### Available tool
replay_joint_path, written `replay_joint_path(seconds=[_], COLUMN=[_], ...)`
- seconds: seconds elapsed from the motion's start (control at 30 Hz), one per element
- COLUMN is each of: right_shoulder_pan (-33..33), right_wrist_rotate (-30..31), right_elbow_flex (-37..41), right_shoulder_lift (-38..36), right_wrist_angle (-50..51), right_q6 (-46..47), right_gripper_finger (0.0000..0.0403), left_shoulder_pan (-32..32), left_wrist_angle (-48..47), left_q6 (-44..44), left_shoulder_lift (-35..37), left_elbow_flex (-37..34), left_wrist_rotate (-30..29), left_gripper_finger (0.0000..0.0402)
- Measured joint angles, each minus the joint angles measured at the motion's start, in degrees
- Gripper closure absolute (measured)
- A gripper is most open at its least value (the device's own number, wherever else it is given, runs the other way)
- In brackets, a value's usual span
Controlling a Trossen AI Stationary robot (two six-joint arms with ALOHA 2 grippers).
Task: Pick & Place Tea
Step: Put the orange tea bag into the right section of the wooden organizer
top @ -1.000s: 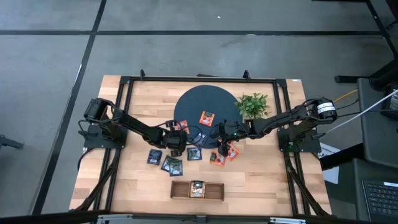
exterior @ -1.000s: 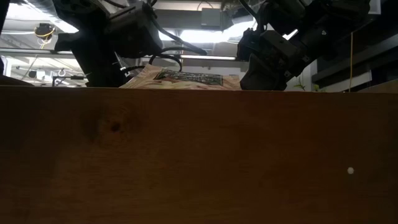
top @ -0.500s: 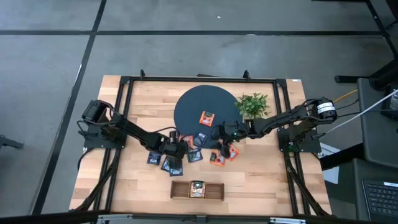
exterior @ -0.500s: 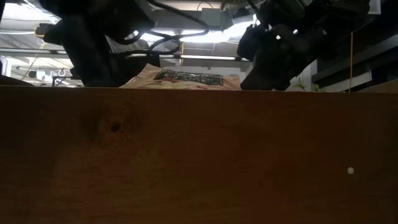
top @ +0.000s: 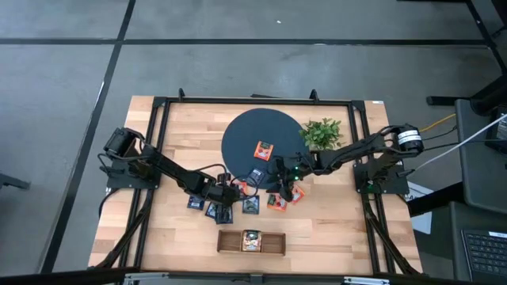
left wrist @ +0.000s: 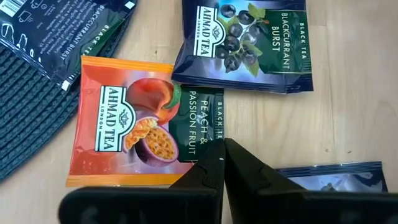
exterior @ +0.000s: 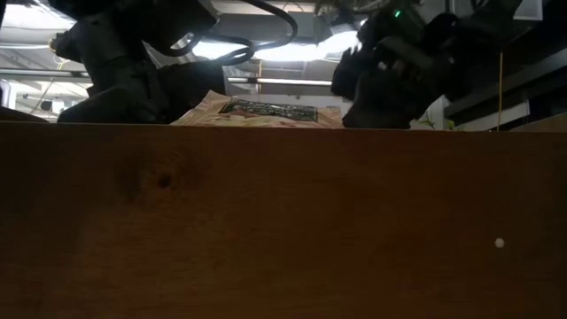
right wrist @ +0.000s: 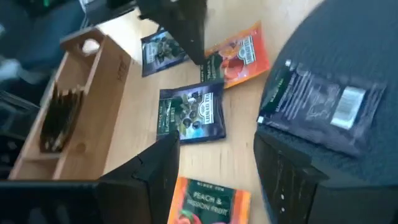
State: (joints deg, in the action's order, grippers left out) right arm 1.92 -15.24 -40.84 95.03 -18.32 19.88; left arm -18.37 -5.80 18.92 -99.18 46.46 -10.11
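Note:
Several tea sachets lie on the wood in front of the dark round mat [top: 261, 131]. My left gripper [left wrist: 221, 152] is shut, its tips over the dark green end of an orange peach sachet [left wrist: 137, 121] that lies flat beside the mat's edge. Just beyond it lies a blackcurrant sachet [left wrist: 245, 43]. My right gripper [right wrist: 217, 155] hangs open above another peach sachet [right wrist: 208, 208] and touches nothing. One orange sachet [top: 263, 149] rests on the mat. The wooden tray [top: 251, 241] holds a sachet [exterior: 257, 111] in its middle compartment. My left gripper's shut fingertips come slanting down from the table's left onto the peach sachet's dark green end [left wrist: 202, 127]. The sachet lies flat on the wood. Whether the tips press on it or stand just above it, I cannot tell.
A dark sachet [left wrist: 56, 31] lies half on the mat's edge. Other dark sachets [top: 210, 207] lie left of the tray. A small green plant [top: 322, 133] stands right of the mat. The tray's wooden wall [exterior: 283, 221] blocks most of the low view.
My left gripper has gone toward the table's near edge, tipping as it went, its fingers staying shut. The orange peach sachet has slid with it from the mat's edge onto the wood, and the blackcurrant sachet has shifted a little nearer.

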Motion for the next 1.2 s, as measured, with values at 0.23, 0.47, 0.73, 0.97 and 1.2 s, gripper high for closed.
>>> replay_joint_path(seconds=[0.23,0.47,0.73,0.97,1.2], right_shoulder_pan=[-2.14,-2.2,-2.43,-2.91,-3.99], right_wrist_rotate=[-2.21,-4.61,-5.44,0.45,0.1], right_elbow_flex=[-0.21,-6.73,-17.45,-20.29,-20.35], right_shoulder_lift=[8.79,14.47,20.46,20.58,20.58], right_wrist_angle=[-8.93,-9.16,3.23,5.06,5.58], right_q6=[8.51,11.37,6.48,5.03,5.51], right_gripper_finger=[0.0196,0.0196,0.0196,0.0196,0.0196], left_shoulder_pan=[0.02,0.04,0.09,0.09,0.11], left_wrist_angle=[0.02,0.02,-0.14,-0.2,-0.24], left_q6=[-0.06,-0.2,-0.2,-0.2,-1.09], left_shoulder_lift=[-0.02,-0.09,-0.1,-0.11,-0.09], left_elbow_flex=[0.0,-0.02,-0.07,-0.07,-0.07], left_wrist_rotate=[-0.29,-2.32,-3.87,-3.84,-4.54], left_gripper_finger=[0.0399,0.0399,0.04,0.04,0.04])
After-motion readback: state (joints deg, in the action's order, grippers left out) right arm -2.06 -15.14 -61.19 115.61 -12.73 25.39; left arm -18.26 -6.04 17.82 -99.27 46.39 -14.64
